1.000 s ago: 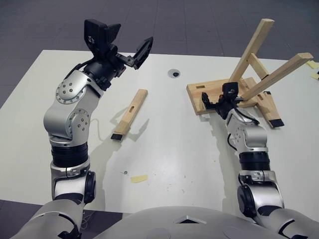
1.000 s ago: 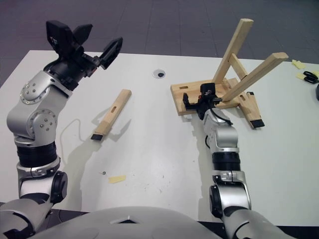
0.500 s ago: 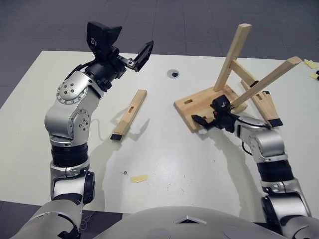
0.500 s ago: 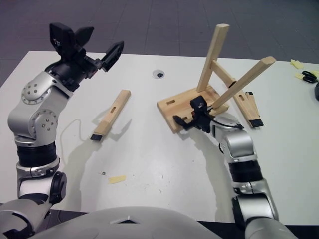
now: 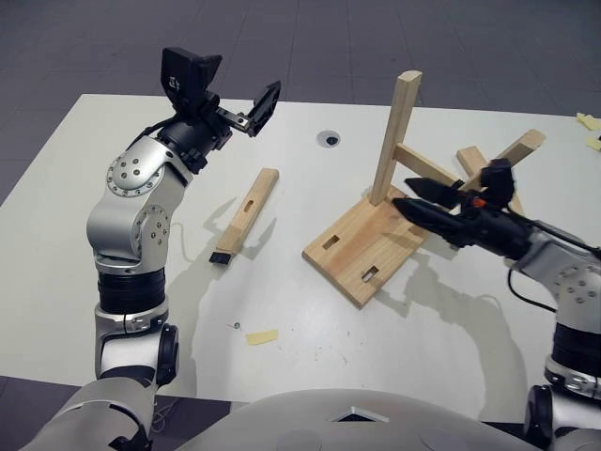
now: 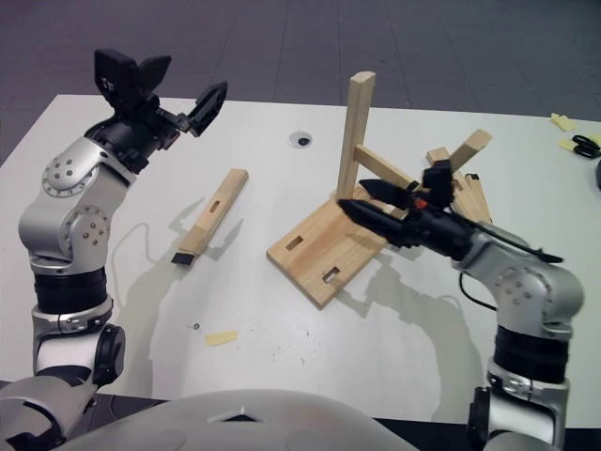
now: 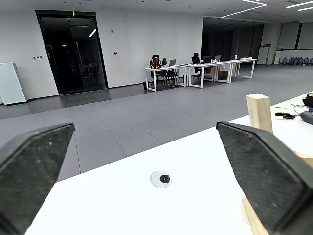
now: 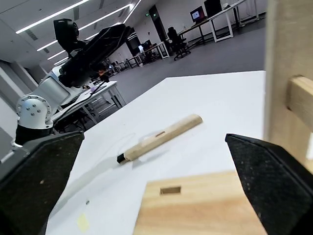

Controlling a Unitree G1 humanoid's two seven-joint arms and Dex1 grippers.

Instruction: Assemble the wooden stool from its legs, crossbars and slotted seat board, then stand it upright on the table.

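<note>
Twice seeing fingers [image 7: 264,171] spread apart and empty: on the left gripper [image 5: 248,75], hanging high over the worktop [image 5: 310,319] at its far left, and on the right gripper [image 5: 401,192], hovering just beside the upright leg [image 5: 392,141]. Noting the seat board [image 5: 362,249] lying flat mid-worktop, that leg standing in it and a loose leg [image 5: 246,211] lying to its left.

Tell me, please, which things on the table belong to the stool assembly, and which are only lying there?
For the job:
- slotted seat board
- upright leg rising from it, with crossbar
- leaning leg behind
- loose leg lying apart

Lying about:
- yellow scrap
- more scraps at the far right edge
- round table port
</note>
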